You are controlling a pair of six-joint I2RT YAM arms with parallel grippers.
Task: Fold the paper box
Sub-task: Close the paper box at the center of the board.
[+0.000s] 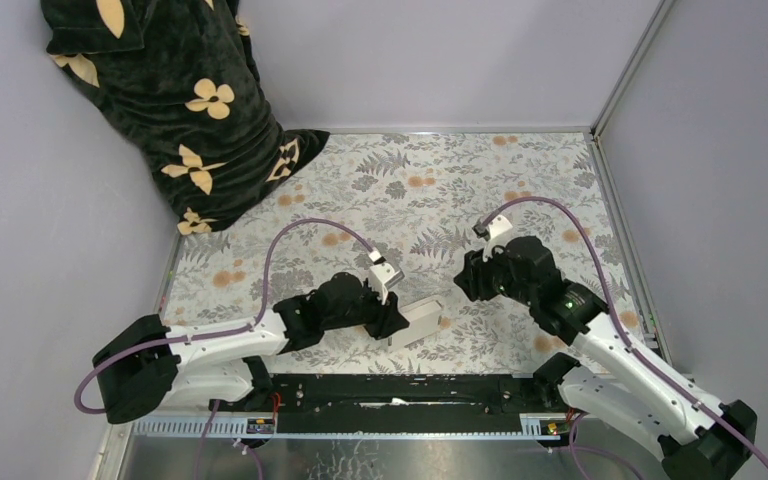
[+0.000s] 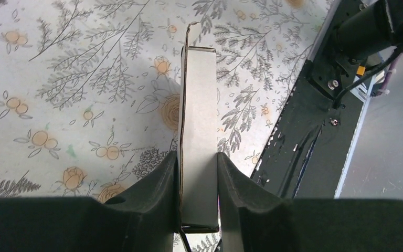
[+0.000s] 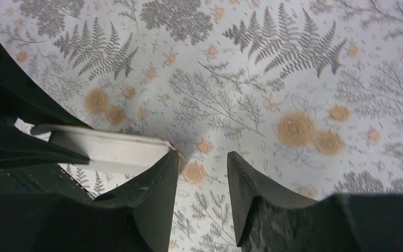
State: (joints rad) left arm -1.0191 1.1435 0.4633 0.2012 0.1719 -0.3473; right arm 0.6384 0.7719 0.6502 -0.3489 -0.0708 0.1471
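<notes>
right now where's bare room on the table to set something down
Free: the far tablecloth between the black flowered blanket and the right rail. Crowded: near centre, left fingers clamp the paper box, right fingers beside it.

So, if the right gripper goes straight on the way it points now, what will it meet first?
Probably the flowered table cover: only cloth shows between the jaws of the right gripper. The paper box sits just beside that line and might be grazed.

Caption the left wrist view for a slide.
Left gripper clamped on the white paper box, held edge-on above the floral tablecloth.
</notes>
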